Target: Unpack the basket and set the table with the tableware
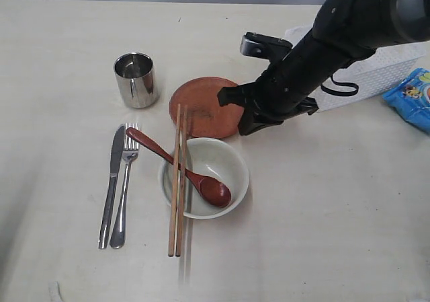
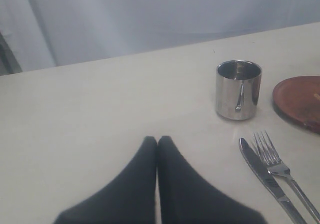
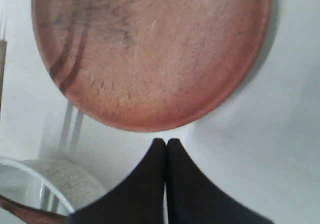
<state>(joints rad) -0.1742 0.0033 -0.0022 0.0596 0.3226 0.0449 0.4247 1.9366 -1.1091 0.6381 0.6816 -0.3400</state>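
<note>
On the table, the plate sits beside the cup, and the bowl is just in front of it with the spoon resting inside and the chopsticks laid across both rims. Knife and fork lie side by side to the left. The right gripper hovers by the plate's edge, jaws pressed together, holding nothing. The left gripper is likewise closed and empty. The basket stands far right, behind the arm.
</note>
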